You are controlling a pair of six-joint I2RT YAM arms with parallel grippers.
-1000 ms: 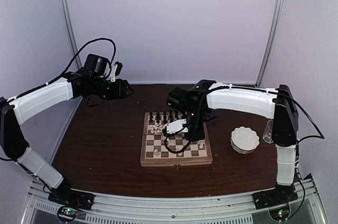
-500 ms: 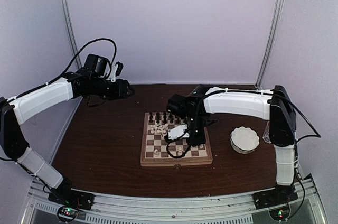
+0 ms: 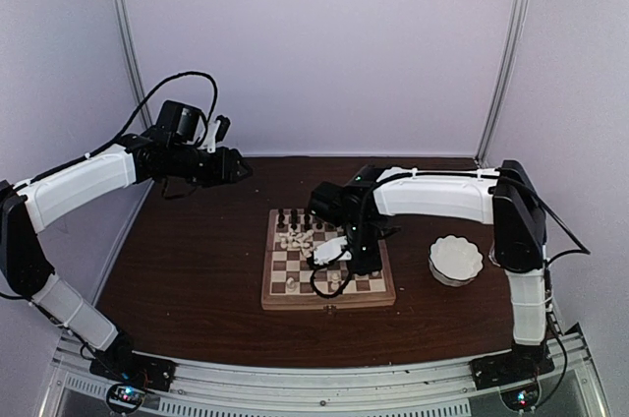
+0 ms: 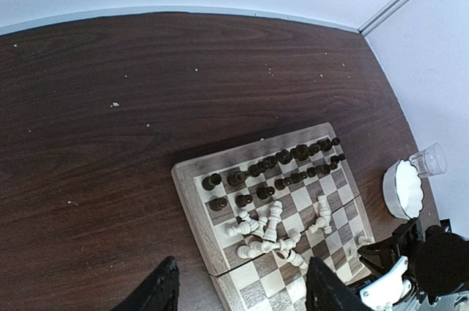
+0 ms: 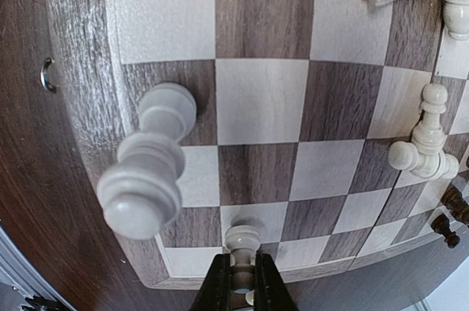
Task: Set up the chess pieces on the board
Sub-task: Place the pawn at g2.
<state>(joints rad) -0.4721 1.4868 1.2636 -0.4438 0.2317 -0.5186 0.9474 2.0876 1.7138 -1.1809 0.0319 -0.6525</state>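
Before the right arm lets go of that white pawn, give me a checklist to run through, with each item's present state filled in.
1. Grip: the right gripper is shut on the white pawn, which stands upright. Ok.
2. Pawn seated on the board: its base shows at a light square, but whether it touches is unclear. Cannot tell.
3. Clearance: the upright white piece beside it stands apart from the pawn. Ok.
4. Left gripper: open and empty, held high above the table, off the board. Ok.
5. White side set up: toppled white pieces lie in a heap mid-board. Not ok.
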